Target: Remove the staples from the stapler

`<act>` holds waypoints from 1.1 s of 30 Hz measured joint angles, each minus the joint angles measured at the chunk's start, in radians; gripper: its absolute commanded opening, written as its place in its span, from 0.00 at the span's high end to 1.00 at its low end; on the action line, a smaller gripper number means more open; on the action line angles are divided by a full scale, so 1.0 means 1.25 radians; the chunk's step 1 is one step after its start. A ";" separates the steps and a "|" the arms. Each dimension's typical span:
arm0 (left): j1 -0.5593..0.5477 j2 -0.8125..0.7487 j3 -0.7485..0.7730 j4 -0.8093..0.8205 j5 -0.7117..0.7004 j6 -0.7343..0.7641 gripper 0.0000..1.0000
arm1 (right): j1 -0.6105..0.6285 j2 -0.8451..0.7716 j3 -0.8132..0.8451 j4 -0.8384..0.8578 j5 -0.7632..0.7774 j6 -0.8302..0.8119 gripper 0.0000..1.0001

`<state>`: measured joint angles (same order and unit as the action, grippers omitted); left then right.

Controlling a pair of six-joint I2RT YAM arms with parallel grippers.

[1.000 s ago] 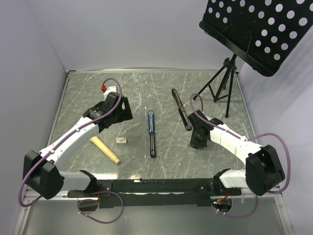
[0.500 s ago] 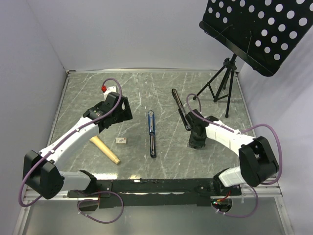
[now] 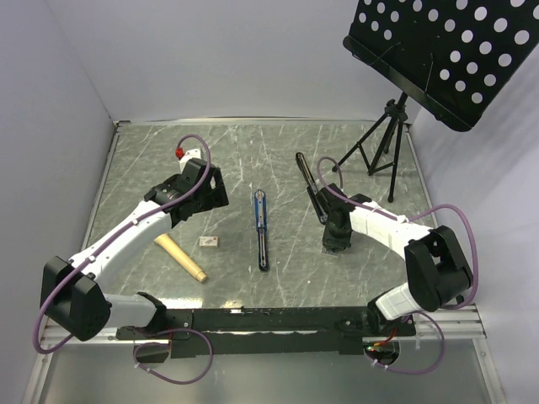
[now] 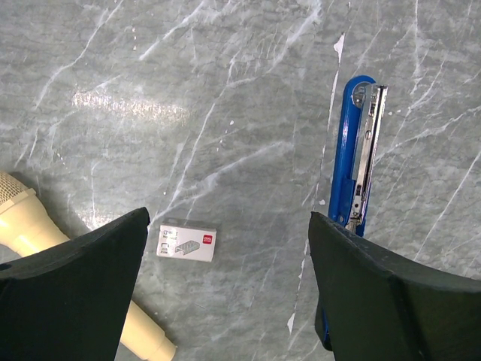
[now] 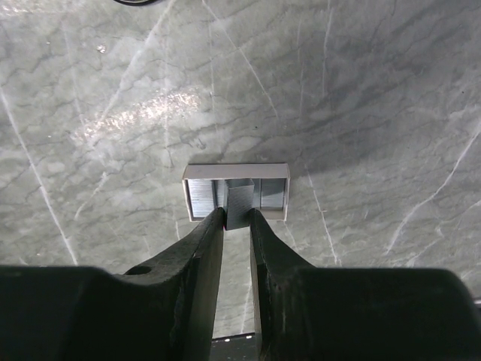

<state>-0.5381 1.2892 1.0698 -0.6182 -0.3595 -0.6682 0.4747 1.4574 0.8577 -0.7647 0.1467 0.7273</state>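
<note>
right pincer [image 5: 237,219] was almost together, clamped on staples [image 5: 239,201] at frame centre, at an open tray [image 5: 197,197] on the desk [image 5: 376,90]. left pincer [image 4: 228,216] gaped wide above the desk, touching nothing.

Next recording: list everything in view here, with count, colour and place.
blue stapler: one, blue, opened flat, centre
black stapler: one, black, opened flat, right of centre
staples: one strip, grey, in right gripper
open tray: one, white, under that strip
small box: one, tan-white, left of blue stapler
wooden handle: one, tan, near left
red object: one, red, far left
music stand: one, black, far right
table: one, grey marble
left gripper: one, black, open, left of centre
right gripper: one, black, shut on staples
</note>
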 measured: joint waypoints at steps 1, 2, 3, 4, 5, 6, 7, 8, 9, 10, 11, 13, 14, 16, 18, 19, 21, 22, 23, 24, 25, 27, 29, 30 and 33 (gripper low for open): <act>0.000 0.000 0.000 0.000 0.000 0.000 0.08 | 0.000 0.000 0.000 -0.002 0.001 -0.001 0.73; 0.000 0.000 0.000 0.000 0.000 0.000 0.08 | 0.000 0.000 0.000 -0.003 0.002 -0.001 0.73; 0.000 0.000 0.000 0.000 0.000 0.000 0.08 | 0.000 0.000 0.000 -0.005 0.003 -0.002 0.73; 0.000 0.000 0.000 0.000 0.000 0.000 0.08 | 0.000 0.000 0.000 -0.006 0.003 -0.002 0.73; 0.000 0.000 0.000 0.000 0.000 0.000 0.08 | 0.000 0.000 0.000 -0.007 0.004 -0.002 0.73; 0.000 0.000 0.000 0.000 0.000 0.001 0.08 | 0.000 0.000 0.000 -0.007 0.005 -0.002 0.72; 0.000 0.000 0.000 0.000 0.001 0.001 0.08 | 0.000 0.000 0.000 -0.007 0.007 -0.002 0.72; 0.000 0.000 0.000 0.000 0.001 0.002 0.08 | 0.000 0.000 0.000 -0.008 0.009 -0.002 0.72; 0.000 0.000 0.000 0.000 0.002 0.002 0.08 | 0.000 -0.001 0.000 -0.009 0.009 -0.002 0.72; 0.000 0.000 0.000 0.000 0.002 0.002 0.08 | 0.000 -0.001 0.000 -0.009 0.009 -0.002 0.72; 0.000 0.000 0.000 0.000 0.002 0.002 0.08 | 0.000 -0.001 0.000 -0.009 0.009 -0.002 0.72; 0.000 0.000 0.000 0.000 0.002 0.002 0.08 | 0.000 -0.001 0.000 -0.010 0.009 -0.003 0.72; 0.000 0.000 0.000 0.000 0.002 0.002 0.08 | 0.000 -0.001 0.000 -0.010 0.009 -0.003 0.72; 0.000 0.000 0.000 0.000 0.002 0.002 0.08 | 0.000 -0.001 0.000 -0.010 0.009 -0.003 0.71; 0.000 0.000 0.000 0.000 0.002 0.002 0.08 | 0.000 -0.001 0.000 -0.010 0.009 -0.003 0.71; 0.000 0.000 0.000 0.000 0.002 0.002 0.08 | 0.000 -0.001 0.000 -0.010 0.009 -0.003 0.71; 0.000 0.000 0.000 0.000 0.002 0.002 0.08 | 0.000 -0.001 0.000 -0.010 0.009 -0.003 0.71; 0.000 0.000 0.000 0.000 0.002 0.002 0.08 | 0.001 0.000 0.000 -0.010 0.009 -0.003 0.71; 0.000 0.000 0.000 0.000 0.002 0.002 0.08 | 0.001 0.000 0.000 -0.010 0.009 -0.003 0.71; 0.000 0.000 0.000 0.000 0.002 0.002 0.08 | 0.001 0.000 0.000 -0.010 0.009 -0.003 0.71; 0.000 0.000 0.000 0.000 0.002 0.002 0.08 | 0.003 0.000 0.000 -0.010 0.009 -0.003 0.71; 0.000 0.000 0.000 0.000 0.002 0.002 0.08 | 0.006 0.000 0.000 -0.010 0.009 -0.003 0.71; 0.000 0.000 0.000 0.000 0.002 0.002 0.08 | 0.008 0.000 0.000 -0.010 0.010 -0.003 0.71; 0.000 0.000 0.000 0.000 0.002 0.002 0.08 | 0.009 0.000 0.000 -0.010 0.011 -0.003 0.70; 0.000 0.000 0.000 0.000 0.002 0.002 0.08 | 0.010 0.000 0.000 -0.010 0.016 -0.003 0.70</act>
<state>-0.5381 1.2892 1.0698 -0.6182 -0.3565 -0.6655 0.4873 1.4578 0.8577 -0.7776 0.1665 0.7235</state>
